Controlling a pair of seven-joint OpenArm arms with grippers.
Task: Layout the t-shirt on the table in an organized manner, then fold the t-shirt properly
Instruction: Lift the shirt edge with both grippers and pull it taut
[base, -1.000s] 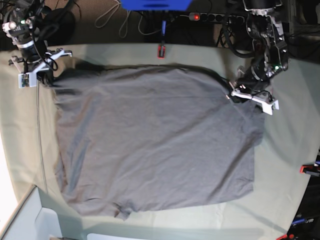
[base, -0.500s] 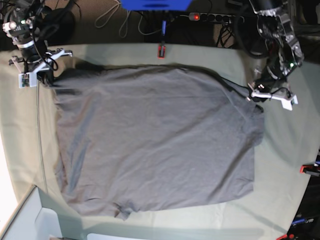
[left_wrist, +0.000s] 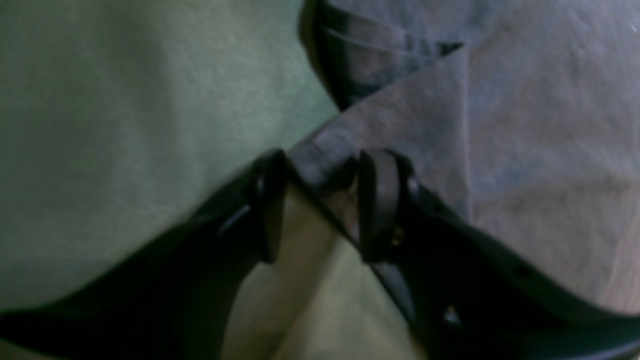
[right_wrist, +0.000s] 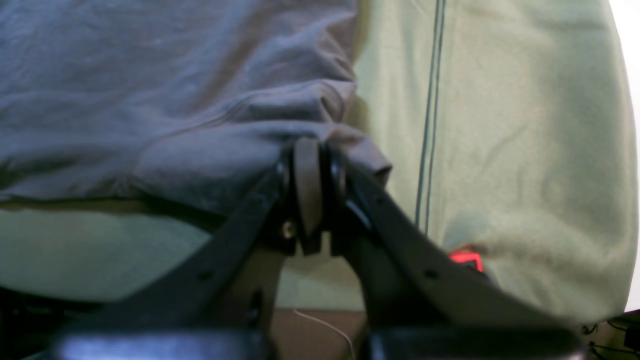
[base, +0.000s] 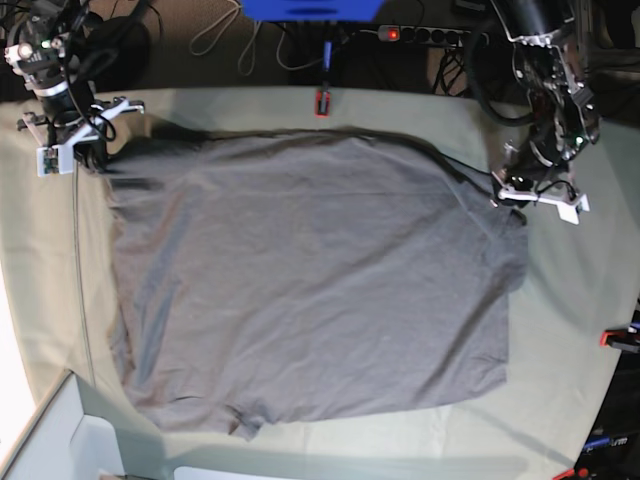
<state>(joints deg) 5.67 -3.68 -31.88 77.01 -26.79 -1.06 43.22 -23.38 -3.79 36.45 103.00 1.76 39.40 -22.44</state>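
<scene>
The t-shirt (base: 310, 280) is spread flat across the middle of the table (base: 570, 330), its dark grey fabric lightly rippled and its edges well short of the near table edge. In the base view the far left corner of the shirt is pinched by the right gripper (right_wrist: 310, 190), close to the far left corner of the table. In the right wrist view its jaws are seen clamped tight together on a bunched fold of the shirt hem, with the cloth puckered into wrinkles just above them. A dark seam line (right_wrist: 430, 125) is seen running down the pale green cover beside that corner, and a red clamp (right_wrist: 465, 260) is glimpsed at the table edge.

At the far right corner of the shirt, the left gripper (left_wrist: 320, 200) is set down on the cloth edge. In the blurred left wrist view its fingers (left_wrist: 380, 200) are parted, with the corner of the shirt lying between them; whether the fabric is actually gripped cannot be told. Another red clamp (base: 323, 102) is seen on the far table edge, beyond the shirt.
</scene>
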